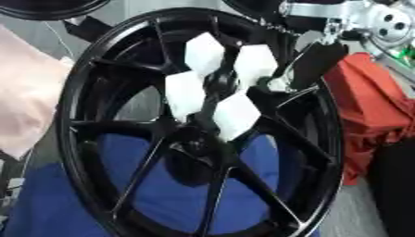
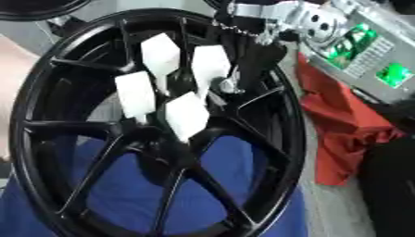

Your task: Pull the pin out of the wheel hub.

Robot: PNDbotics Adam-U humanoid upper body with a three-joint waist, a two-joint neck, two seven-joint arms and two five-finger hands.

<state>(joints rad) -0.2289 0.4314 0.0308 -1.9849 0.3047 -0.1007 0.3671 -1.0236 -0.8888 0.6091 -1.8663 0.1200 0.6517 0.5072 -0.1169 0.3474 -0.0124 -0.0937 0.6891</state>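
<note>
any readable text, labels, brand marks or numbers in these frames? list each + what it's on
No readable text in either view.
White blocks at the middle of the black wheel hub: blank, nothing printed on them.
Green patches on the right arm's silver casing: they may be labels, but they are too blurred to read.
Wheel hub spokes and rim: no brand mark or number visible.
Right hand, at the hub's centre: no markings visible.

You see a glossy black metal wheel hub (image 1: 97,88); at its centre, four matt white plastic-looking pins (image 1: 203,53). At three o'clock, crumpled red cloth (image 1: 369,106); at six, blue cloth (image 2: 138,194).
</note>
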